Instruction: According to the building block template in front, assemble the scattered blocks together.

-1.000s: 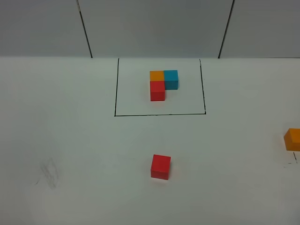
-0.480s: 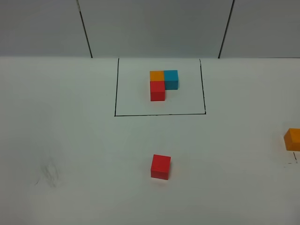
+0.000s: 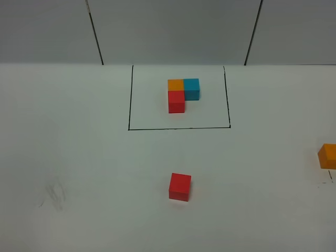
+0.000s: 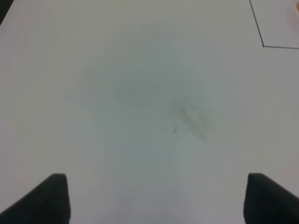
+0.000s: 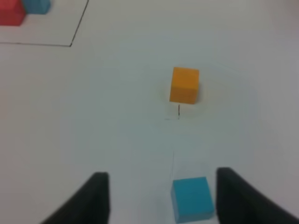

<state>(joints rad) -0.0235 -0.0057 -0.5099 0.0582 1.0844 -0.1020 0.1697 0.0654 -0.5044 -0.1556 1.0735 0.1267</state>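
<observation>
Building block template (image 3: 179, 97), red leg of L pointing toward camera

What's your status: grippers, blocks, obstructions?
Grippers: left open, empty; right open, blue cube between its fingers, ungripped. Loose and apart: red cube, orange cube; none at template. No obstruction seen.

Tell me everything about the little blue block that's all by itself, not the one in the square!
The loose blue block is a plain turquoise cube with smooth, matte faces. It sits flat on the white table, turned slightly askew. It shows between the open jaws of the right gripper, which don't seem to touch it. Only the table touches it. The high camera misses it.
</observation>
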